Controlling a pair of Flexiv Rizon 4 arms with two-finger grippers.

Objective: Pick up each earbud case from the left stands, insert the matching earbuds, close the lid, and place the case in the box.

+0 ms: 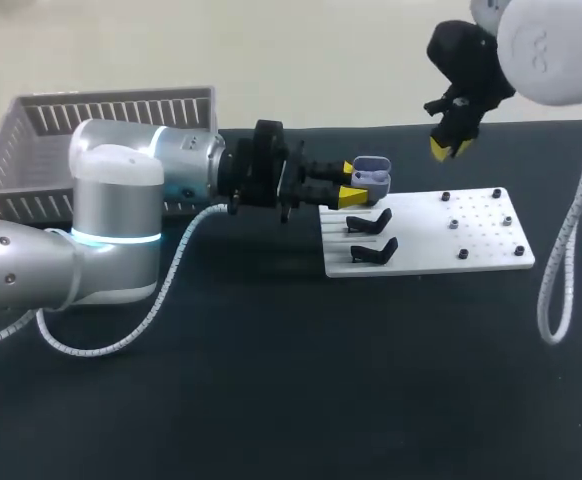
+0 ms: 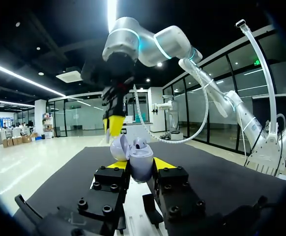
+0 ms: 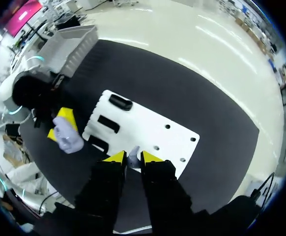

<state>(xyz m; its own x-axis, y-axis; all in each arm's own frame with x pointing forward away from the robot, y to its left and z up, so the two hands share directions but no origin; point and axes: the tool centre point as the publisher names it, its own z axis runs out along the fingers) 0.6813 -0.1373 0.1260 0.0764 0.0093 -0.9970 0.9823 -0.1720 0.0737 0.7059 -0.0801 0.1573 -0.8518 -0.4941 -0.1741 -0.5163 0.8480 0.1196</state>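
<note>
Left pincer (image 1: 355, 184) pinches the open earbud case (image 1: 372, 175) at eleven o'clock of the board (image 1: 421, 252); right pincer (image 1: 449, 148) nips an earbud (image 3: 132, 157). Both look light, hard, slippery: grip flat sides.

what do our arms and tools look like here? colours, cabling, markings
The left arm and right arm have rounded silver-and-white shells; a cyan light ring glows on the left arm's joint. A white coiled cable hangs along each. The left tool and right tool are black and blocky, yellow-tipped.
</note>
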